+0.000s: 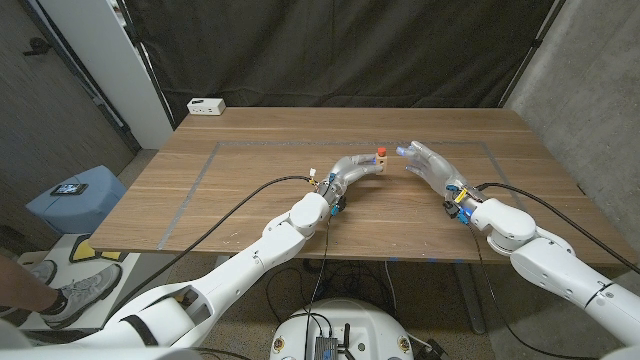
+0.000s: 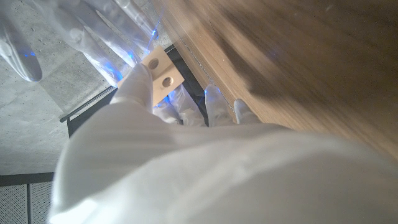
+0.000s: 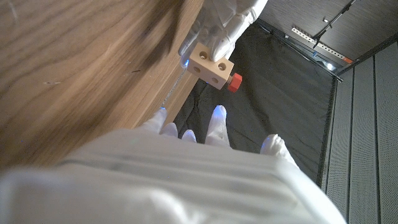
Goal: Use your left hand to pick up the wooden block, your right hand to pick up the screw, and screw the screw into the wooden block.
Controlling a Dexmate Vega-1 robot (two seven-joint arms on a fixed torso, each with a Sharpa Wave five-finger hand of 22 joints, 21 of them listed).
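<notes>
My left hand [image 1: 352, 171] holds the pale wooden block [image 1: 378, 161] above the middle of the table. In the left wrist view the block [image 2: 160, 73] shows round holes and sits pinched at the fingertips of that hand [image 2: 155, 155]. A red screw [image 1: 381, 151] sticks out of the block; in the right wrist view the screw's red head [image 3: 234, 82] juts from the side of the block [image 3: 211, 64]. My right hand [image 1: 428, 163] hovers just right of the block with fingers spread and nothing in them; its fingertips [image 3: 217, 115] stay apart from the screw.
A white box [image 1: 206, 105] lies at the table's back left corner. Grey tape lines [image 1: 205, 170] mark a rectangle on the wooden table [image 1: 250, 215]. A blue stool [image 1: 75, 196] and a person's shoe [image 1: 85, 290] are on the floor to the left.
</notes>
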